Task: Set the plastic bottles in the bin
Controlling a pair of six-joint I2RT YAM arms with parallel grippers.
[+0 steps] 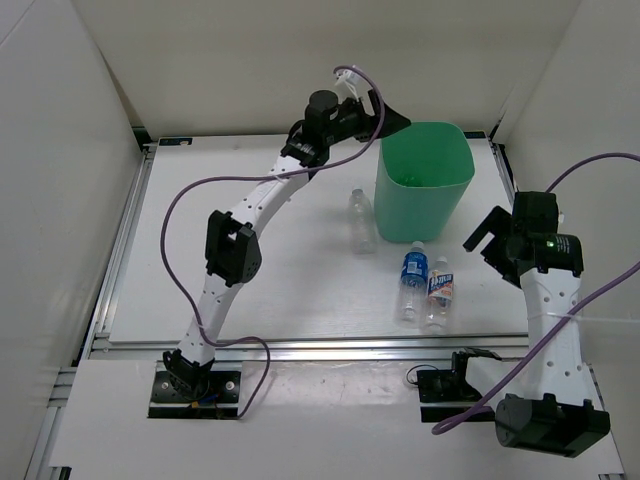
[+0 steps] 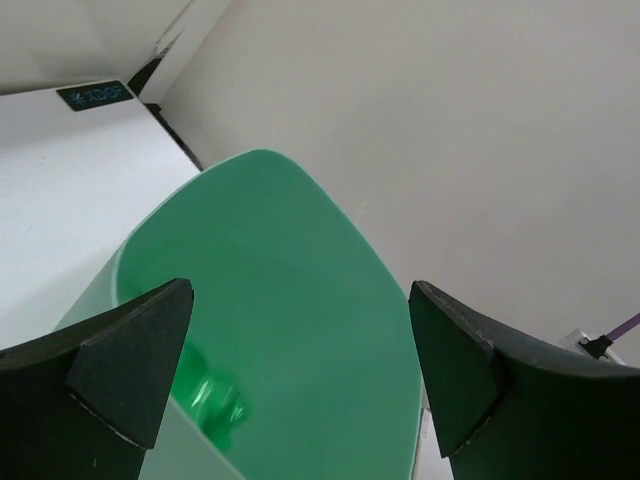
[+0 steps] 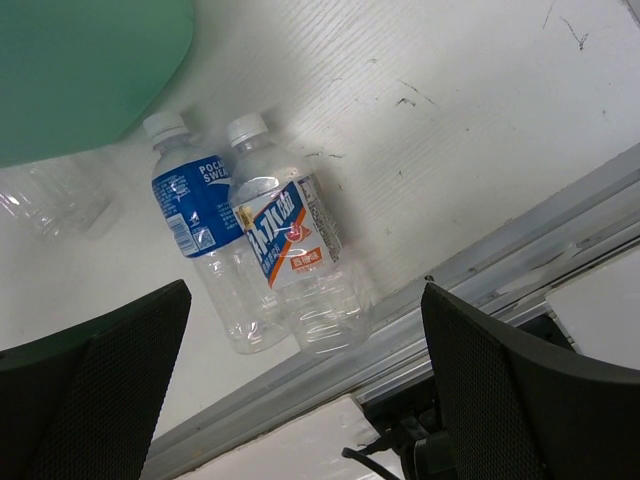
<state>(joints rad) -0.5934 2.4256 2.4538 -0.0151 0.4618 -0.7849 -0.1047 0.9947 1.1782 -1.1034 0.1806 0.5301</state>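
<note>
Left jaws stand spread wide with nothing between them, hanging over the bin [image 1: 420, 210] at about 1 o'clock on the worktop [image 1: 280, 290]. My left wrist view looks sideways into it, and the green bottle [image 2: 212, 395] lies at the bottom. Right jaws are also spread and empty, hovering at 3 o'clock of the two labelled bottles.

Three bottles are left on the worktop. The clear bottle [image 1: 362, 220] lies at the bin's 8 o'clock. The blue-label bottle [image 1: 413, 275] and the white-label bottle [image 1: 438, 290] lie at the bin's 6 o'clock, touching side by side with their caps towards the bin.

I judge the drop done, so I would lift the left arm straight up off the rim before swinging it towards the clear bottle, to avoid tipping the bin.

For the right arm I would take the white-label bottle first, as it is the outer one. I would close across its shoulder, where the necks taper and leave a finger some room. Thin plastic dents and slips, so I would squeeze gently.
</note>
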